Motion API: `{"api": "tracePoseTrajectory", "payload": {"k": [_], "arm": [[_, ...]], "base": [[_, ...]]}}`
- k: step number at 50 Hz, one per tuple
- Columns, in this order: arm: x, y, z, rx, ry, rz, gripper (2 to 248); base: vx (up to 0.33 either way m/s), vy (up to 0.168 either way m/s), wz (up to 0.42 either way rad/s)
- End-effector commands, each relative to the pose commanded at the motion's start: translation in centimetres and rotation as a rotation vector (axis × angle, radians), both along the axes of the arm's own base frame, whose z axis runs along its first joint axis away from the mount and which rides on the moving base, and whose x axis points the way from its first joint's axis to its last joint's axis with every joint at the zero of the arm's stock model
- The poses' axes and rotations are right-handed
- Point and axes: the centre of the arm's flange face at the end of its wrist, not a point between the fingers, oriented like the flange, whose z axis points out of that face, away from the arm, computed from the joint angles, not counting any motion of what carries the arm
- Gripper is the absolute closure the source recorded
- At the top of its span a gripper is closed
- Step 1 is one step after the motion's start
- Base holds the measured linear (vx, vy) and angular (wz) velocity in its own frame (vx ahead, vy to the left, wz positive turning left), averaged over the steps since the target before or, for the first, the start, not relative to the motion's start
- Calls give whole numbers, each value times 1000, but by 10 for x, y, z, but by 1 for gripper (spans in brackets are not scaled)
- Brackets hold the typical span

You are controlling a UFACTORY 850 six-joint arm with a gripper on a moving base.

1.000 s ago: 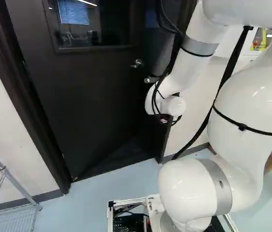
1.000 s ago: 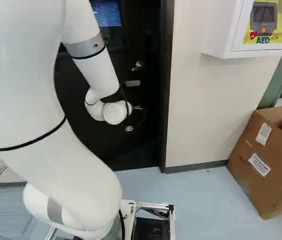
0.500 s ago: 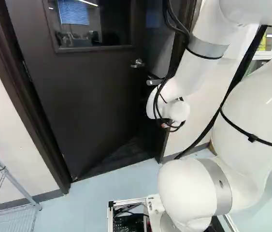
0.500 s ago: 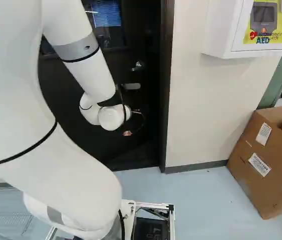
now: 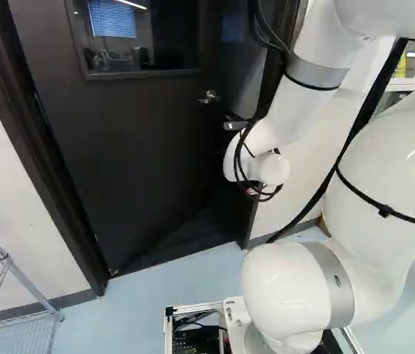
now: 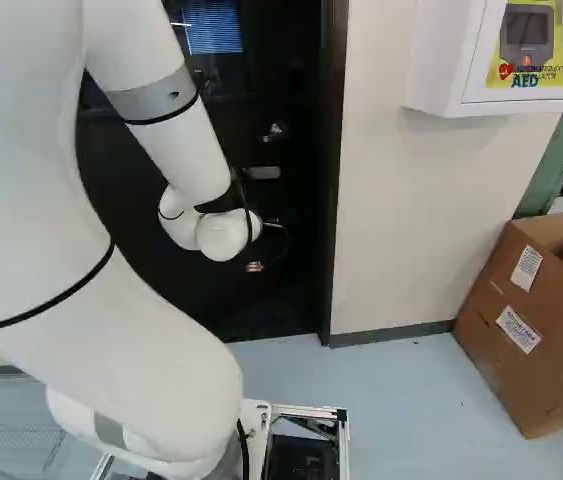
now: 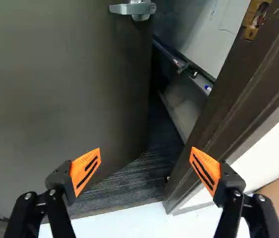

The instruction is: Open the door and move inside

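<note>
Door ahead of the arm; window set in it, handle below, near its free edge; gap between that edge and the frame; rack left of the door in the left base view; in the right base view, wall right of the frame, cabinet on it, box lower, on the floor.

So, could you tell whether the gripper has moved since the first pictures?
Yes, slightly: in the right base view the gripper sits further left and lower, away from the door frame.
</note>
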Motion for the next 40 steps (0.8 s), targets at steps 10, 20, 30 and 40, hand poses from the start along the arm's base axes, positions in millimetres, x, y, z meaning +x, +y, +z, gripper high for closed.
{"api": "tracePoseTrajectory", "payload": {"k": [10, 20, 30, 40], "arm": [[0, 0, 0, 0, 0, 0, 3], [0, 0, 0, 0, 0, 0, 3], [0, 0, 0, 0, 0, 0, 3], [0, 0, 0, 0, 0, 0, 3]], "base": [[33, 1, -3], [115, 25, -15], [120, 94, -35], [116, 63, -196]]}}
